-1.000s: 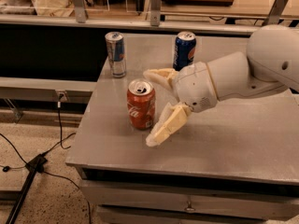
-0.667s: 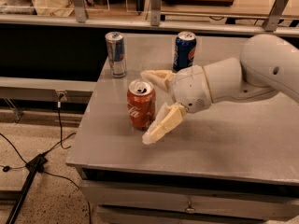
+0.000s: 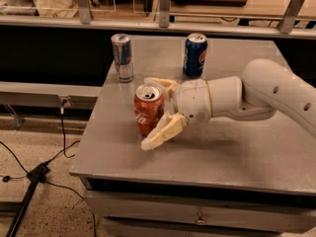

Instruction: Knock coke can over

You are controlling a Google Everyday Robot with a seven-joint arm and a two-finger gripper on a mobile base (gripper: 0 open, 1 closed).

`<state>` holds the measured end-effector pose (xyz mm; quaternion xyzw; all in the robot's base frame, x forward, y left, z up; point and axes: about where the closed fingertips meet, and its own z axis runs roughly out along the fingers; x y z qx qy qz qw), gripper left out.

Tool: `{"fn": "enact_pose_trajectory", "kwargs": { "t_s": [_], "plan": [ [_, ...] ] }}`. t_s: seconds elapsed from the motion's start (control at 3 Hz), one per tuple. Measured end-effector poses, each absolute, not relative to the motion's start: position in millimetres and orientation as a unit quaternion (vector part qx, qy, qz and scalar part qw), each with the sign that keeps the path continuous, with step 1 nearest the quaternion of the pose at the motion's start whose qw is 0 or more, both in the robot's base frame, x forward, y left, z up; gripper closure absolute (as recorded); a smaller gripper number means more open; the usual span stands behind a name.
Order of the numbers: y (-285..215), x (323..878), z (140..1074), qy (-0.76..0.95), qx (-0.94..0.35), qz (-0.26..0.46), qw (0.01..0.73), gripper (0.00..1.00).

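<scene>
My gripper [image 3: 149, 111] is spread wide, with one finger on each side of the coke can [image 3: 143, 115]. The can stands upright between them on the tabletop [image 3: 227, 154], so I think a sideways push would tip it.

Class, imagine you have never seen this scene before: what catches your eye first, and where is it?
First comes the big white arm reaching in from the right. Its tool is open, with one finger behind and one in front of the upright red coke can on the left half of the grey table. Behind them, a blue can and a slim silver-and-blue can stand upright near the table's far edge.
</scene>
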<state>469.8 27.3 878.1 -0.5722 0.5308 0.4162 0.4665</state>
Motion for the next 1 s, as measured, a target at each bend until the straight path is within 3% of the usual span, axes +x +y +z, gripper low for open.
{"fn": "enact_pose_trajectory", "kwargs": {
  "t_s": [0.33,0.67,1.0],
  "plan": [
    [29.3,469.4,878.1,0.529,-0.573,0.417,0.467,0.16],
    [32.4,467.9,878.9,0.529,-0.575,0.417,0.464,0.47],
    [34.3,466.7,879.9,0.531,-0.578,0.415,0.461,0.7]
  ]
}}
